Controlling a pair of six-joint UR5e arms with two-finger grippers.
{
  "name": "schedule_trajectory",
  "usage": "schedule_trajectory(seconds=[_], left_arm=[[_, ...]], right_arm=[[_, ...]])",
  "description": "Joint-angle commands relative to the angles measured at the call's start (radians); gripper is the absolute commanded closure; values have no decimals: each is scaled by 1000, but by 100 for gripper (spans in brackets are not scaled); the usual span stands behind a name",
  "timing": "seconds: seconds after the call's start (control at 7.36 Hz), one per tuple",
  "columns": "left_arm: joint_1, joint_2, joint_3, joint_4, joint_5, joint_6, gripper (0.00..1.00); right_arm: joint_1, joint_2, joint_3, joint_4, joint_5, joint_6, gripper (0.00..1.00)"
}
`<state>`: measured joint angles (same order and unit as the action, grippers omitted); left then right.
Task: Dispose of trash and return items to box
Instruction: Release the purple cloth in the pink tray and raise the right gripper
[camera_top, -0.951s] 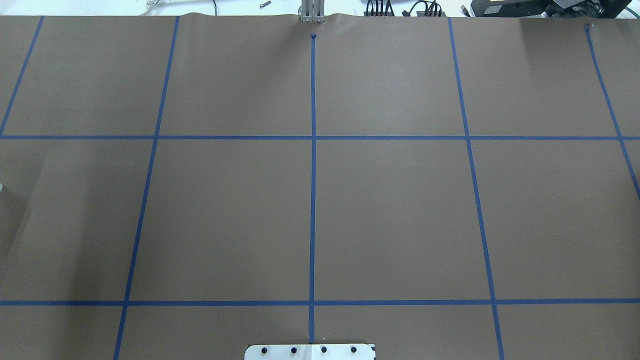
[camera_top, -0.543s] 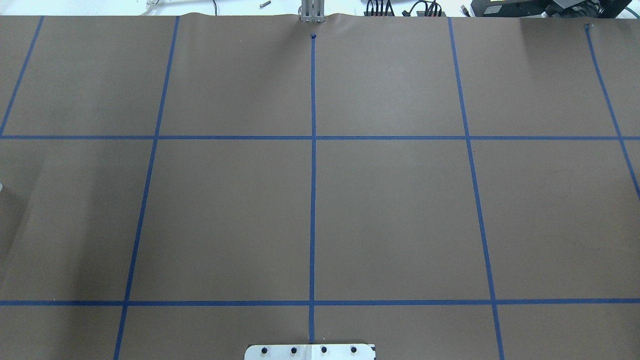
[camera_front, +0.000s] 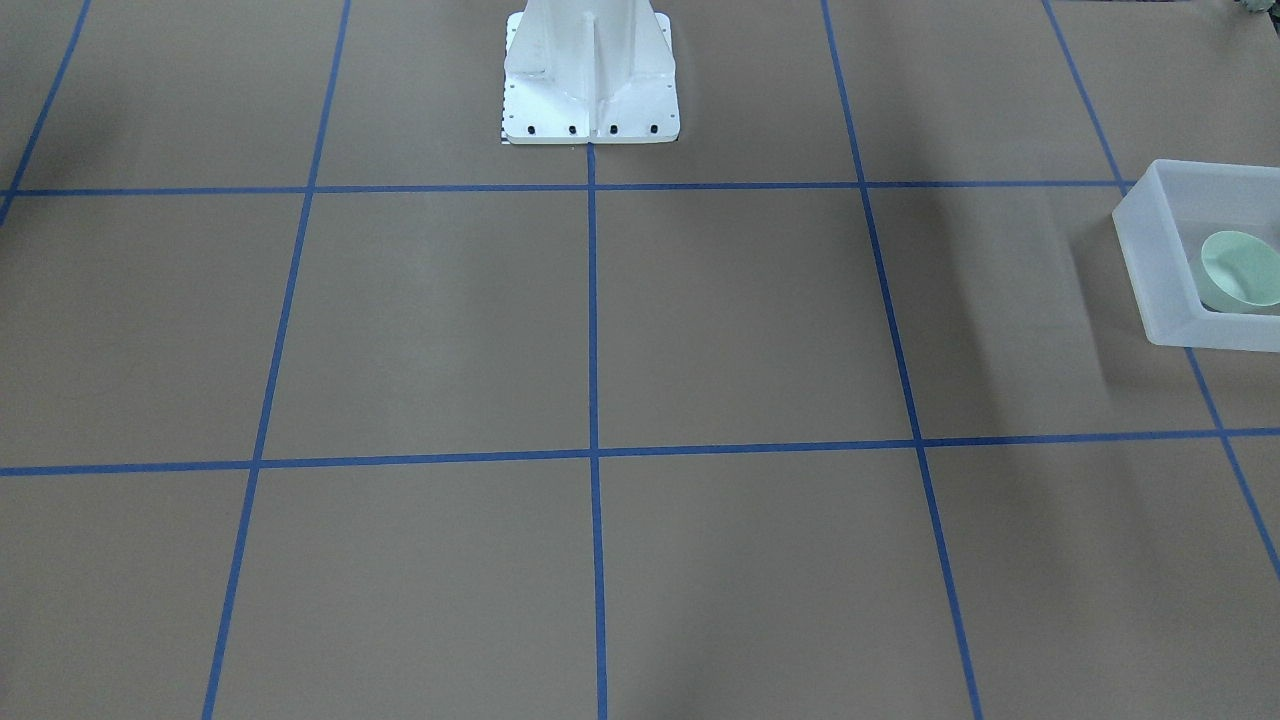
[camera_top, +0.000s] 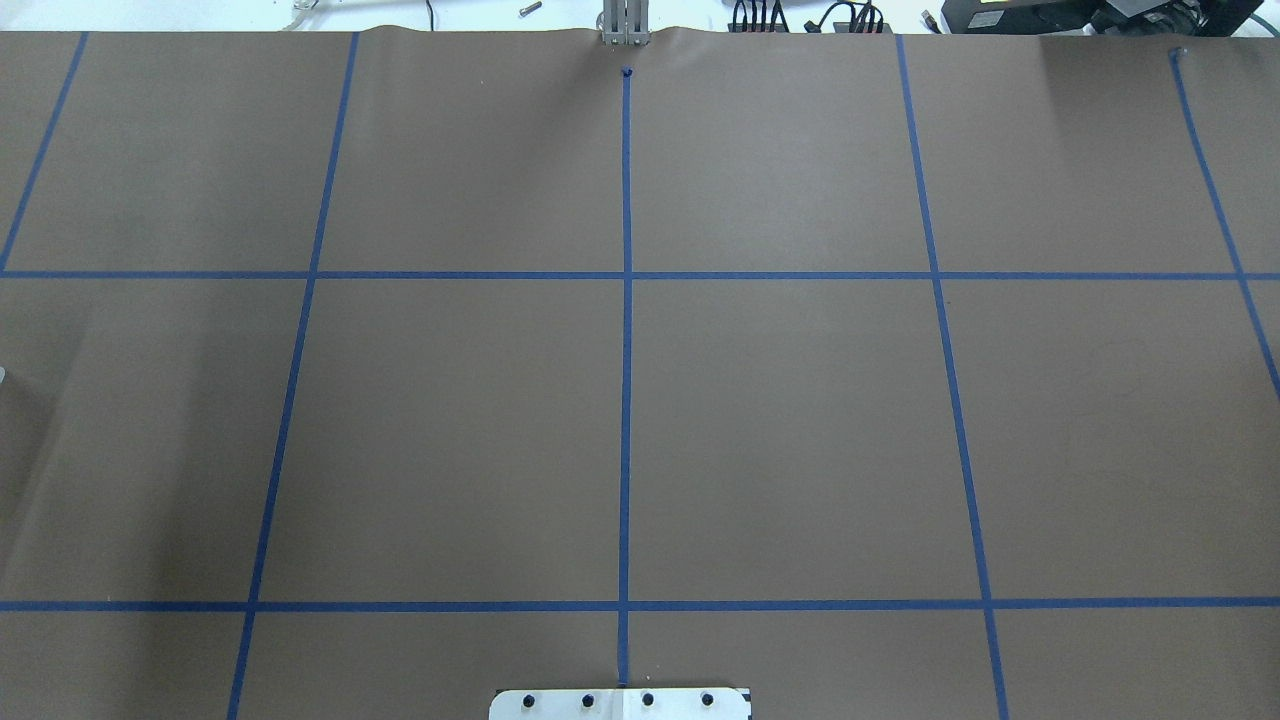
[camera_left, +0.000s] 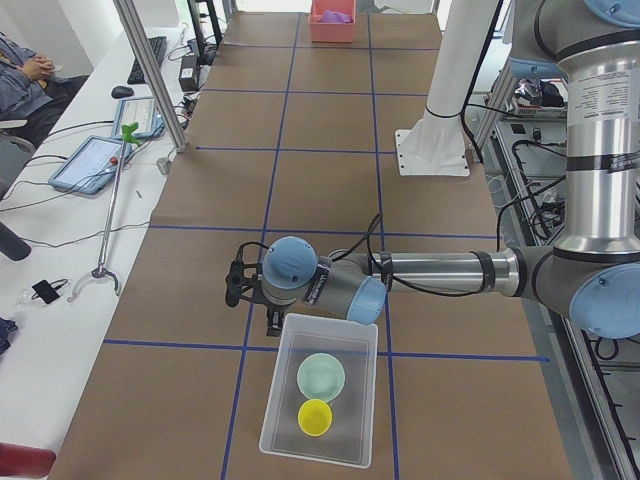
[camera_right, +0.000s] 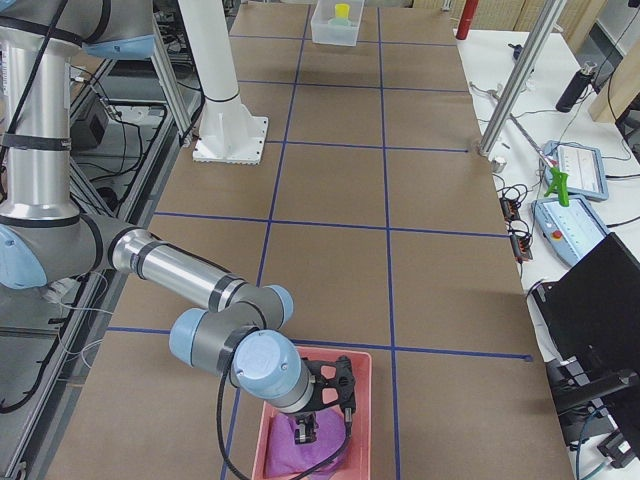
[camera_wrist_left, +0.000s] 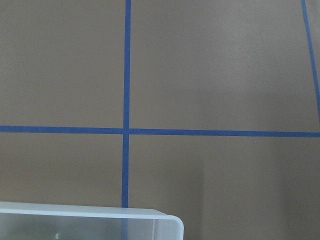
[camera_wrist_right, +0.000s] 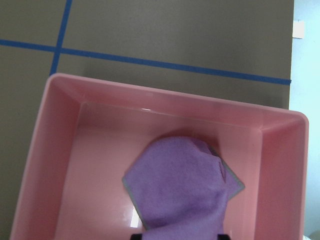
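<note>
Mint bowl (camera_left: 321, 377) touching yellow cup (camera_left: 316, 417) inside frosted box (camera_left: 335, 319), left gripper (camera_left: 238, 285) just beside box rim, right gripper (camera_right: 322, 422) over purple cloth (camera_wrist_right: 180, 190) in pink bin (camera_wrist_right: 60, 125), right claw opening, cannot tell left claw's opening

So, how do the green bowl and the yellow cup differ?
The bowl is pale mint green, the cup bright yellow. The bowl is wider than the cup. The bowl sits midway along the tub, the cup nearer one end wall. Both are round, open side up.
</note>
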<state>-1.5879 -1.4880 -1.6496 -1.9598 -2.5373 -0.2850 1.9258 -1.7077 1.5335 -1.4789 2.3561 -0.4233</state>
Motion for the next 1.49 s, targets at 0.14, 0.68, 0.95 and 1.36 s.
schedule_trajectory(seconds=[0.14,0.68,0.95,1.36], left_arm=[[101,-14,-259,254,125,-34,2],[247,-84,-447,527,293,-39,2],[255,-65,-470,530,289,-39,2],[250,-52,-463,529,279,-36,2]], right_arm=[[-232,0,250,0,46,401,0],[-427,2,370,35,38,656,0],[-441,-12,370,52,29,653,0],[-439,-20,370,54,31,646,0]])
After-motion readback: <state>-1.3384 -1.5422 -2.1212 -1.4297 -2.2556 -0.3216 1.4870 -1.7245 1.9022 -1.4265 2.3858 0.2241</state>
